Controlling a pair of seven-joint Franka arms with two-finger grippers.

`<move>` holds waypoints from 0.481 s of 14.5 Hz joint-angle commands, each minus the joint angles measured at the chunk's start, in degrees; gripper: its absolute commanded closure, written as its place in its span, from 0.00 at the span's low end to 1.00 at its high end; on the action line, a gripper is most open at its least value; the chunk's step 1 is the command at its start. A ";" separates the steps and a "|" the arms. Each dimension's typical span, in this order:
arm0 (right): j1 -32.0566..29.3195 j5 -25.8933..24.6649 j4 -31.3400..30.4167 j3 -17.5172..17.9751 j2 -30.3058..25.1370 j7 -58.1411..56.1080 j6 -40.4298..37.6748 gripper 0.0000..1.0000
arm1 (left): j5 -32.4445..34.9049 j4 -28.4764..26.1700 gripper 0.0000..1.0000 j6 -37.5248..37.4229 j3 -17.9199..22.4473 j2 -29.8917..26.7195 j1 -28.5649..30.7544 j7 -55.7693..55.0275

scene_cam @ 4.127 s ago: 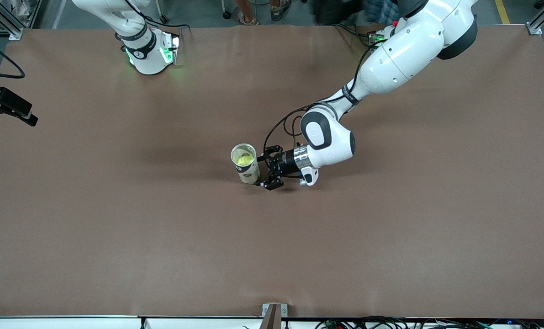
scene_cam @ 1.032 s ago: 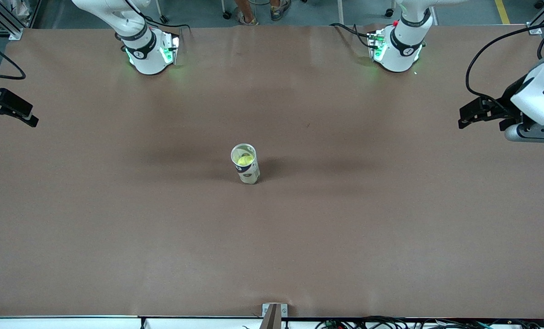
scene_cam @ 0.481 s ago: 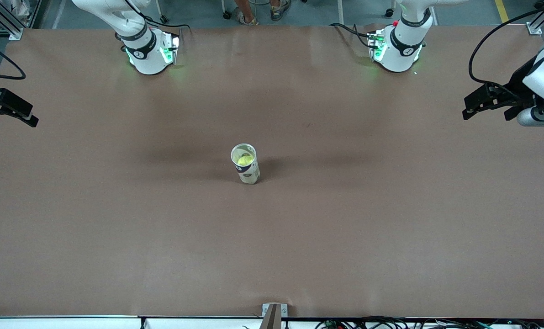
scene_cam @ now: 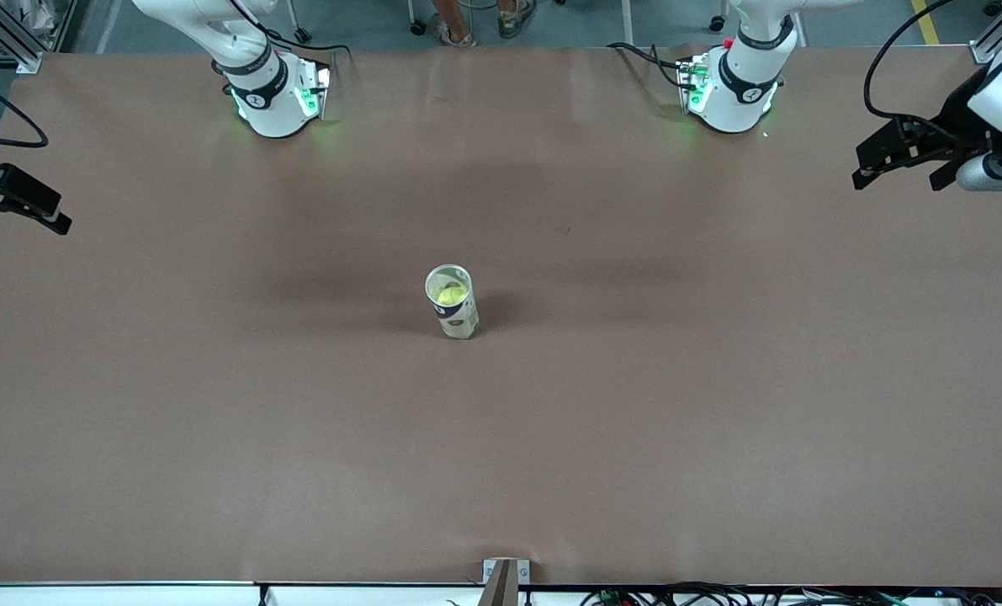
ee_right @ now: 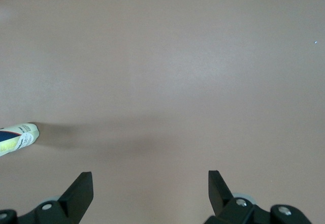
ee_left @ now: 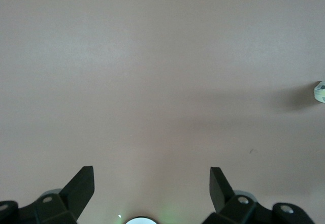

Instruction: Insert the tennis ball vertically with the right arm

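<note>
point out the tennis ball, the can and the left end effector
tennis ball [scene_cam: 449, 295], front view, its yellow top inside the can
can [scene_cam: 460, 320], front view, its side wall
left end effector [scene_cam: 861, 167], front view, between its open fingertips

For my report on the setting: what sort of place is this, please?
Probably a robotics lab: two arm bases bolted on a large brown table, metal framing at its corners, and one tennis ball can as the only test object.

The right end effector is cut off at the front view's edge, so only part of its black body shows, and the left arm's wrist runs off the other edge. In each wrist view the can is clipped by the frame. The ball inside the can shows only its top.
</note>
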 commanded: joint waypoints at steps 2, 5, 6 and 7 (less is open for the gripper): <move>-0.37 -0.31 0.50 0.46 0.33 -0.20 -0.04 0.00 | -0.04 -4.94 0.00 2.72 0.71 -4.76 -0.48 1.12; -0.37 -0.31 0.50 0.46 0.33 -0.20 -0.04 0.00 | 0.48 -5.04 0.00 2.90 0.98 -4.76 -0.48 1.21; -0.37 -0.31 0.50 0.46 0.33 -0.20 -0.04 0.00 | 1.44 -5.04 0.00 3.07 0.98 -4.76 -0.48 1.21; -0.37 -0.31 0.50 0.46 0.33 -0.20 -0.04 0.00 | 1.89 -5.04 0.00 3.07 0.89 -4.76 -0.48 1.21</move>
